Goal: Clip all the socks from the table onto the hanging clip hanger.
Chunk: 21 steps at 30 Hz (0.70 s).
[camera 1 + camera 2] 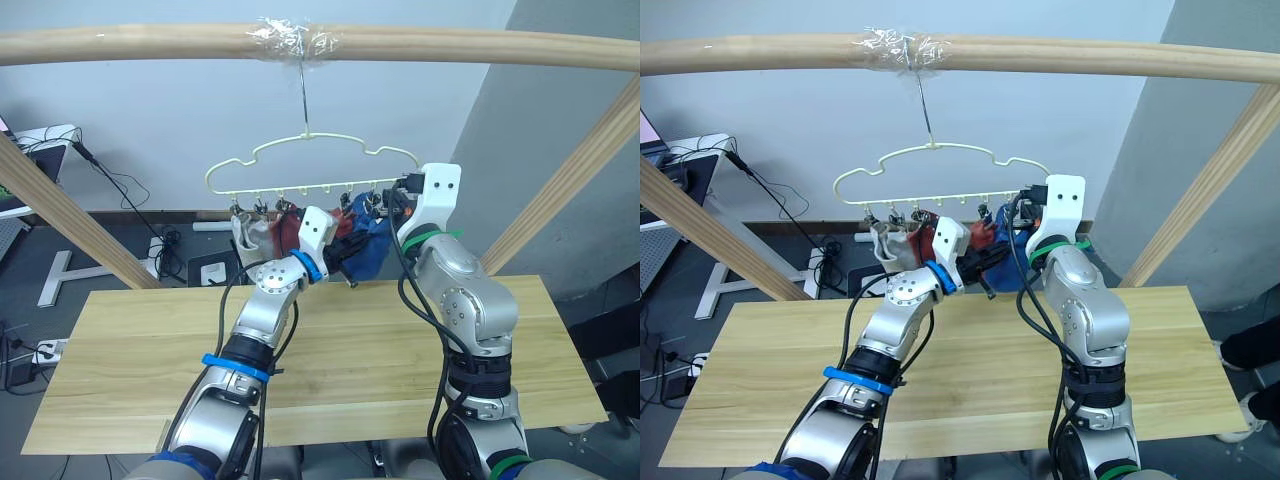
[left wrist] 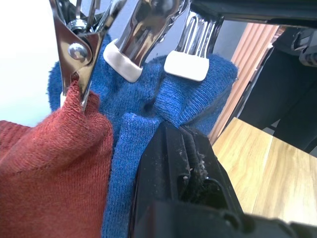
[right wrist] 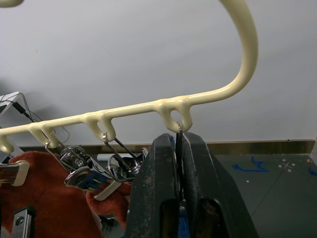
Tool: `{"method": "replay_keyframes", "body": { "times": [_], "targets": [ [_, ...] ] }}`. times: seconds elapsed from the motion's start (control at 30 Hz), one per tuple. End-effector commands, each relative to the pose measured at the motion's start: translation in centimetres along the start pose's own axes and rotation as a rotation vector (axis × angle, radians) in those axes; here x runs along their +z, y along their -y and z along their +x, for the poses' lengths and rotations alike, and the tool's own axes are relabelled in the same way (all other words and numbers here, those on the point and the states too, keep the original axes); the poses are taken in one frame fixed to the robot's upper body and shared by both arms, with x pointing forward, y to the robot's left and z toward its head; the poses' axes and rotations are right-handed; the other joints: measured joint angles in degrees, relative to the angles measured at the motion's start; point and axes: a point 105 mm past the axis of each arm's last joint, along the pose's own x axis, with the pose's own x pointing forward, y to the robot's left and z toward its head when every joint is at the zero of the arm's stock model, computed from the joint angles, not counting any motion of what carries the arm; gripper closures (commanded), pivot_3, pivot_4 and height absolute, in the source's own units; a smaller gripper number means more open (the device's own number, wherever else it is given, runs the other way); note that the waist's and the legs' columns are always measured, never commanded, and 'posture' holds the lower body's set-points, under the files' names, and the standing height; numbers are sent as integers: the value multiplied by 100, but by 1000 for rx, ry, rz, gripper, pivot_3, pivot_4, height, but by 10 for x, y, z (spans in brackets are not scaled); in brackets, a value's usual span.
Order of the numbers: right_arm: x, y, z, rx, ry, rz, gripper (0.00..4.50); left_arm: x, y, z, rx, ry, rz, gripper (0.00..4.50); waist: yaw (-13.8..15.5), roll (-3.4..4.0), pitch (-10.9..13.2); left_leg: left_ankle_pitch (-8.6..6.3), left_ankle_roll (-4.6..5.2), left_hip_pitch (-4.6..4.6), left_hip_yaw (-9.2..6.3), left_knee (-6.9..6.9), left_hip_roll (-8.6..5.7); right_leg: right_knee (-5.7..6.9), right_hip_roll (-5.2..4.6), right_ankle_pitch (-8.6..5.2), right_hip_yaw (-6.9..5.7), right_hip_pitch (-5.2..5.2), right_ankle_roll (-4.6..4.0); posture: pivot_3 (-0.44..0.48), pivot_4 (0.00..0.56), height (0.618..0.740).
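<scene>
Nearest, the wide light plank-wood table lying bare of socks. Above its far edge, the left gripper pinching the soft blue ankle sock just under the metal clips, beside a rust-red sock. The right gripper squeezing together on the end clip of the thin pale-yellow wire clip hanger. Probably seating the last sock; next, letting the clip close before freeing the fabric

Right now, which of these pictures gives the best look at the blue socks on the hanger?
The left wrist view: the blue socks hang right before the camera, each in a metal clip, beside a rust-red sock. In the head views they are a small blue patch behind the arms. The right wrist view shows mostly the clip hanger.
</scene>
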Motion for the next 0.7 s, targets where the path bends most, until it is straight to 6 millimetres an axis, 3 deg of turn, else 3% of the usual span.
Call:
{"method": "replay_keyframes", "body": {
  "times": [0.03, 0.07, 0.13, 0.3, 0.5, 0.6, 0.7],
  "targets": [
    [15, -9, -4, 38, 61, 28, 4500, 20, 1, 5, -9, 70, 14, 4478, 0, 0, 0, 0, 0, 0, 0, 0, 0, 1, 0, 0, 0, 0, 0, -113, 195, 710],
    [17, -7, -4, 21, 71, 41, 4500, 20, 2, 6, -14, 70, 17, 4478, 0, 0, 0, 0, 0, 0, 0, 1, 0, 1, 0, 0, 0, 0, 0, -112, 194, 710],
    [19, -6, -5, 21, 87, 48, 3926, 19, 5, 4, -29, 67, -24, 4272, 0, 0, 0, 0, 0, 1, -1, 1, 0, 2, 1, 0, 0, 0, 0, -112, 194, 710],
    [21, -3, -7, 17, 98, 41, 2236, 10, 12, -5, -90, 28, -4, 2958, -2, 0, 0, 0, 0, 0, 0, 0, 0, 0, 1, 0, 1, 0, 0, -109, 192, 710],
    [18, 2, -17, 55, 80, -20, 91, -3, 10, -35, -120, -35, 8, 1191, -7, 0, 0, 0, -1, 1, -3, 0, 2, 3, 1, 0, -1, -1, 0, -94, 183, 710],
    [13, 8, -26, 94, 52, -103, 0, -6, 10, -60, -157, -69, 24, 205, -7, 1, 0, 0, -1, 1, -1, 0, 2, 2, 0, 0, 1, -1, 0, -85, 177, 710],
    [6, 13, -35, 151, 15, -212, 0, -6, 8, -80, -181, -96, 27, 8, 2, 0, 0, 0, -1, 1, -2, -1, 2, 1, -1, 0, 0, -1, 0, -66, 170, 710]
  ]
}}
